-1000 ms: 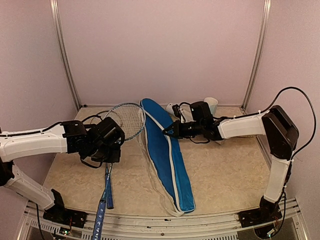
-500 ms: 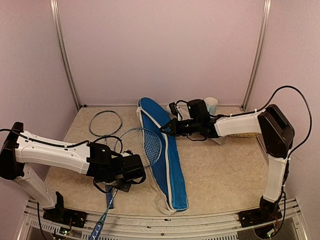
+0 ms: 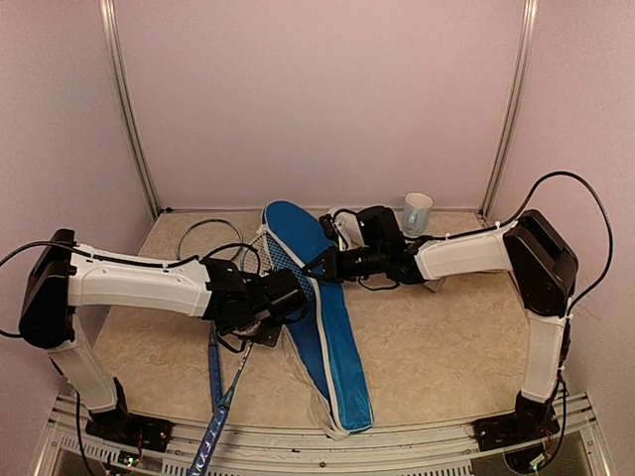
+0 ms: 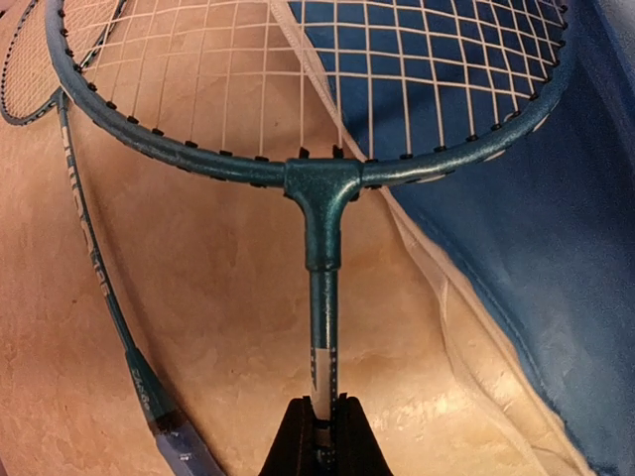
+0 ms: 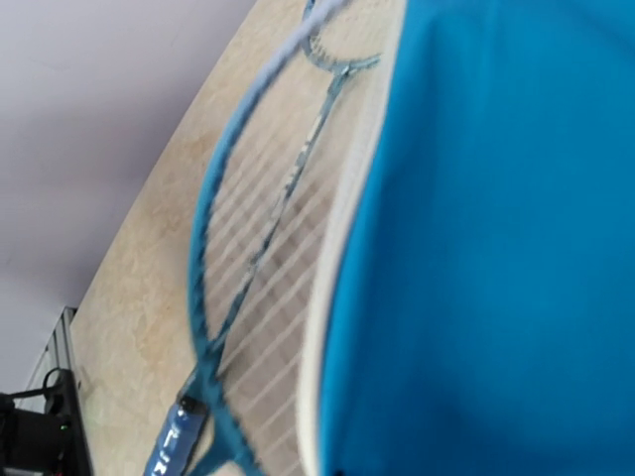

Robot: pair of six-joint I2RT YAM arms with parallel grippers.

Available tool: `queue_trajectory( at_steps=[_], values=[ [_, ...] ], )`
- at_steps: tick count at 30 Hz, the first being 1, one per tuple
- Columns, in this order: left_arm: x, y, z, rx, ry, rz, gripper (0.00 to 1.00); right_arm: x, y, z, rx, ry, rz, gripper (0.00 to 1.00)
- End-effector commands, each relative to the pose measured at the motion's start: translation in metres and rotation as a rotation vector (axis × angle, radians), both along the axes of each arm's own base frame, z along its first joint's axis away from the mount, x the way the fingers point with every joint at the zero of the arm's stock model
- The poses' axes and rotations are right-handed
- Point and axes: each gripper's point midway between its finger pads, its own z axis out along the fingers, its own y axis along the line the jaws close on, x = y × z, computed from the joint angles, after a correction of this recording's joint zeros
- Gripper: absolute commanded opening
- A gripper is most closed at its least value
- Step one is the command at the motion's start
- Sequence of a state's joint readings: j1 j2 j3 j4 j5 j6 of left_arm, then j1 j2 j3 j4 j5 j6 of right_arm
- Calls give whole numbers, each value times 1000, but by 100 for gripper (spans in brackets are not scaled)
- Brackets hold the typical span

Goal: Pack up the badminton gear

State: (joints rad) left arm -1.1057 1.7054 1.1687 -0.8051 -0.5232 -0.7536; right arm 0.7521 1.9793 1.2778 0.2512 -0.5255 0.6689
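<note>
My left gripper [image 4: 319,443], at bottom centre, clamps the teal racket [image 4: 319,188] by its shaft, head overlapping the blue racket cover [image 4: 516,238]; my right gripper [image 3: 317,269], mid-frame, pinches that cover's edge.

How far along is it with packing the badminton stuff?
Nothing looks packed yet. In hand: the left gripper pinches one racket by its shaft, head at the open edge of the cover, which the right gripper seems to hold up. Left: sliding that racket in, then the second racket lying on the table.
</note>
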Motion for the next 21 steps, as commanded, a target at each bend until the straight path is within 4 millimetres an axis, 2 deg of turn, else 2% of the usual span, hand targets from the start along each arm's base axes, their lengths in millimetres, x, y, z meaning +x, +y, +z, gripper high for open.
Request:
queue_trajectory(
  at_steps=[1,6,12,16,21],
  values=[
    [52,-27,28,-189,-118,48,0,-16,10,7,36,-1,46,0],
    [101,-37,47,-391,-167,118,0,-21,11,3,28,5,58,0],
    [135,-40,61,-501,-207,157,0,-26,10,-3,15,14,82,0],
    [145,-45,57,-579,-197,182,0,-28,11,-4,28,24,88,0],
    [163,-45,37,-687,-139,257,0,-25,11,-5,44,44,74,0]
  ],
)
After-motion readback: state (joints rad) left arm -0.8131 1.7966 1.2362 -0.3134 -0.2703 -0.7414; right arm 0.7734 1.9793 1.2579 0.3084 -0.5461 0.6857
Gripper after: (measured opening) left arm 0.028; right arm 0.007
